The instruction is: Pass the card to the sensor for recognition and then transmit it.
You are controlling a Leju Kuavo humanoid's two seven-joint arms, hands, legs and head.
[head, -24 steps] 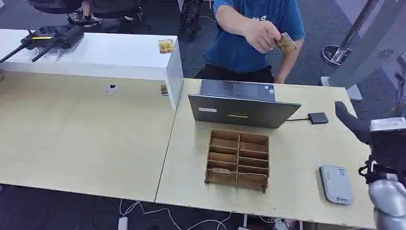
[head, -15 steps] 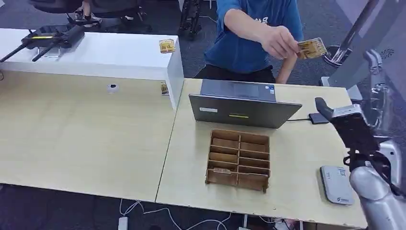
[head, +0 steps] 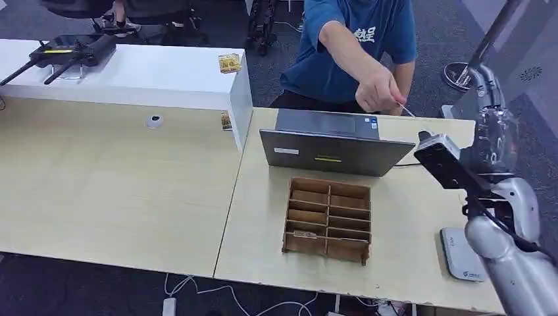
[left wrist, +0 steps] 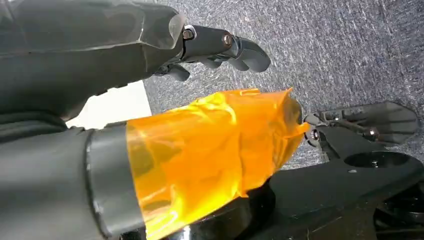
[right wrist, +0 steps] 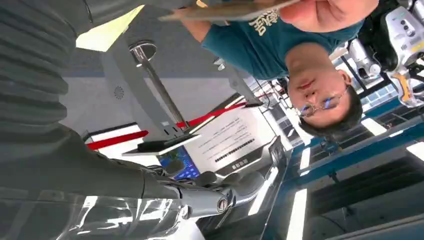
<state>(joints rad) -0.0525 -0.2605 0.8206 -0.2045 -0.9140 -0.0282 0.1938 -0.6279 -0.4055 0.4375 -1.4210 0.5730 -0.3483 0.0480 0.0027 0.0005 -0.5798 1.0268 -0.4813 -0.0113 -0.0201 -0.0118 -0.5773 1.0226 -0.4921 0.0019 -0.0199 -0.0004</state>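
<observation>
A person in a blue shirt leans over the table and holds a thin card [head: 406, 110] edge-on in one hand [head: 376, 89]. My right hand [head: 492, 128] is raised at the table's right end, just beside that card, with its fingers apart and nothing in it. In the right wrist view the card [right wrist: 225, 11] hangs in the person's fingers above my spread fingers [right wrist: 220, 192]. The grey-white sensor [head: 456, 253] lies flat on the table under my right forearm. My left hand [left wrist: 150, 100] hangs over grey carpet, its dark fingers [left wrist: 227, 47] loosely bent and holding nothing.
An open grey laptop [head: 329, 150] stands mid-table, with a wooden compartment box [head: 327, 219] in front of it. At the back left, a white counter [head: 164, 82] carries a card pack [head: 229, 62] and a black controller [head: 72, 49].
My right arm moved from the table's right edge toward the person. The person's hand swung the card right, then brought it down next to my raised hand.
</observation>
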